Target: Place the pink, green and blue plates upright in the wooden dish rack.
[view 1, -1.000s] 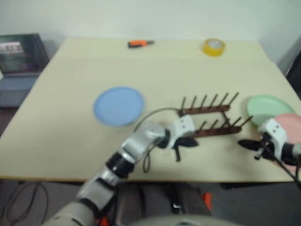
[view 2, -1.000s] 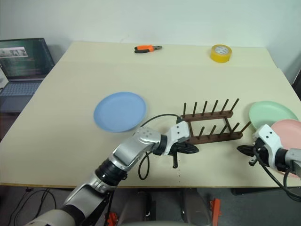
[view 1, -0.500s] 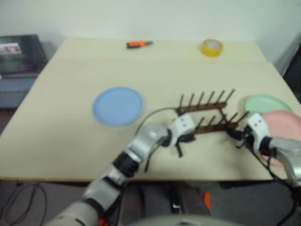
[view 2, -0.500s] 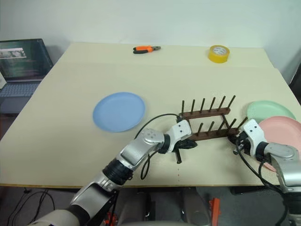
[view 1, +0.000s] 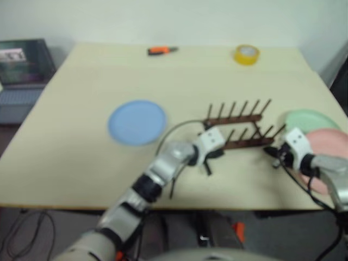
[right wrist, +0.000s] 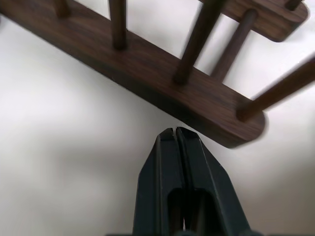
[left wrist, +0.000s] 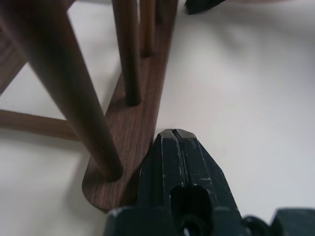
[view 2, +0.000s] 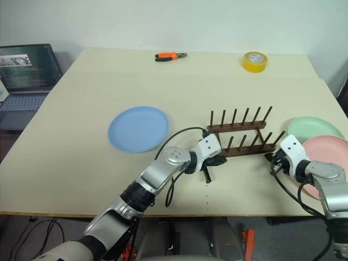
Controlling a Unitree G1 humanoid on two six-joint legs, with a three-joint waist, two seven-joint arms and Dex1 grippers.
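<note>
The wooden dish rack stands empty in the middle of the table. My left gripper is shut, and in the left wrist view its tip rests against the near rail's left end. My right gripper is also shut, its tip just short of the same rail's right end. Left of the rack, the blue plate lies flat. At the table's right edge the green plate lies flat, with the pink plate overlapping its near side.
A yellow tape roll and orange pliers lie along the table's far edge. An open laptop sits on a lower surface beyond the table's left side. A black cable loops from my left wrist.
Both shut grippers have moved forward to the two ends of the rack's near rail. The rack has shifted slightly toward the far side of the table.
</note>
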